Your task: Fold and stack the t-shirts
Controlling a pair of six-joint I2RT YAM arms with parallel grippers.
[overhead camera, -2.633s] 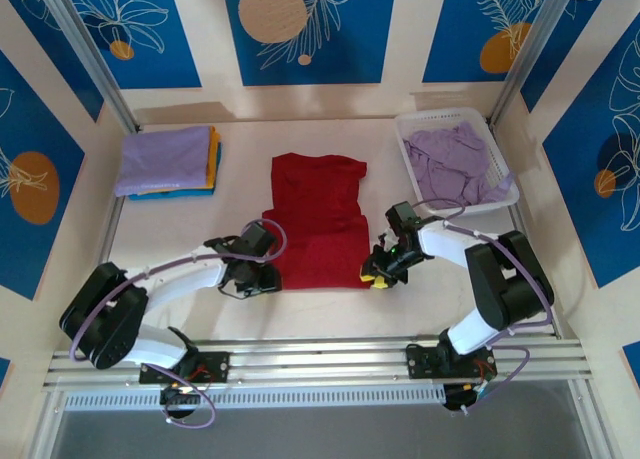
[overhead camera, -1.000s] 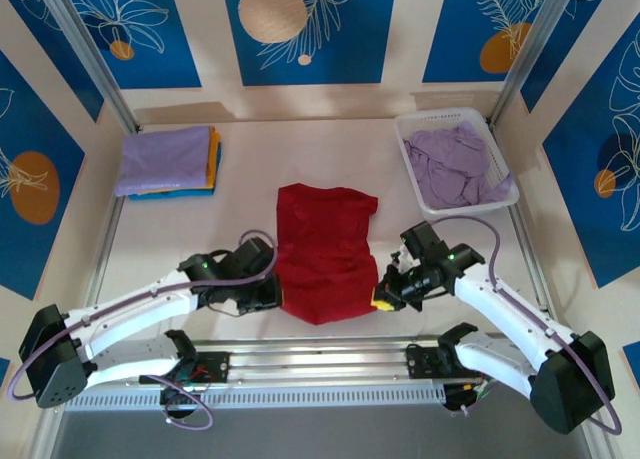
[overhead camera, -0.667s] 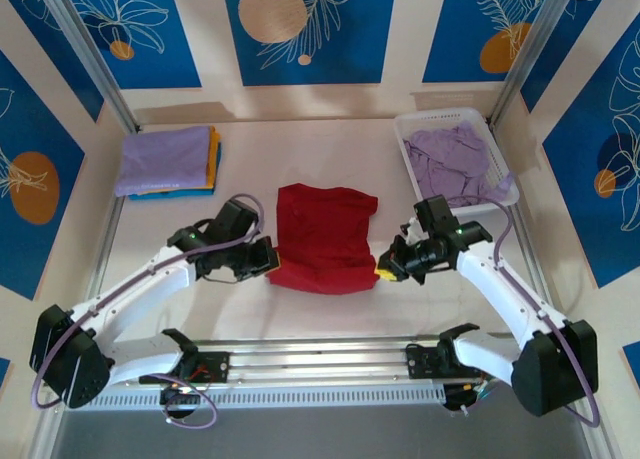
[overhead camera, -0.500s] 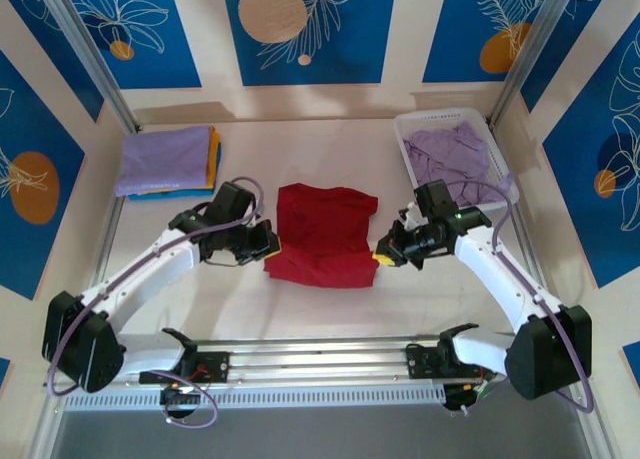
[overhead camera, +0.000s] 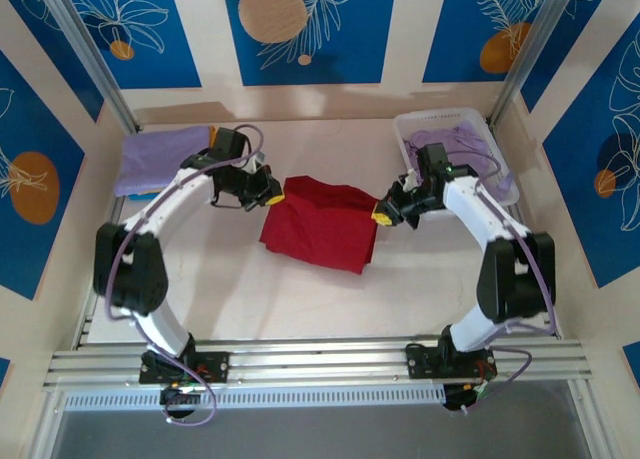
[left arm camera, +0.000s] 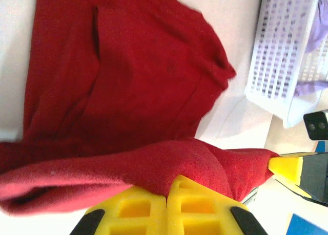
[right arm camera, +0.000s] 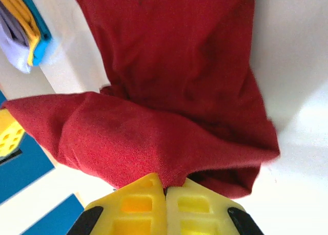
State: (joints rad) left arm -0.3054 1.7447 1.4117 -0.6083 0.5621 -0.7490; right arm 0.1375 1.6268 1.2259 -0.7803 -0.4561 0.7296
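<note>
The dark red t-shirt (overhead camera: 322, 225) lies folded over itself in the middle of the table. My left gripper (overhead camera: 270, 198) is shut on its far-left corner, and my right gripper (overhead camera: 381, 218) is shut on its far-right corner. Between them the held edge is lifted and doubled over the cloth below. In the left wrist view the red cloth (left arm camera: 128, 91) is pinched between my yellow fingers (left arm camera: 133, 212). The right wrist view shows the same red shirt (right arm camera: 169, 76) clamped in the right gripper (right arm camera: 165, 190). A folded stack (overhead camera: 165, 159) of lavender, orange-yellow and blue shirts sits at the far left.
A white lattice basket (overhead camera: 452, 125) at the far right holds crumpled lavender shirts (overhead camera: 462, 149). In the left wrist view the basket (left arm camera: 287, 56) stands just beyond the red shirt. The folded stack's edge (right arm camera: 28, 30) shows in the right wrist view.
Both grippers have carried the shirt's near edge up and away across the table, folding the red shirt over itself. The arms now reach toward the far side.
</note>
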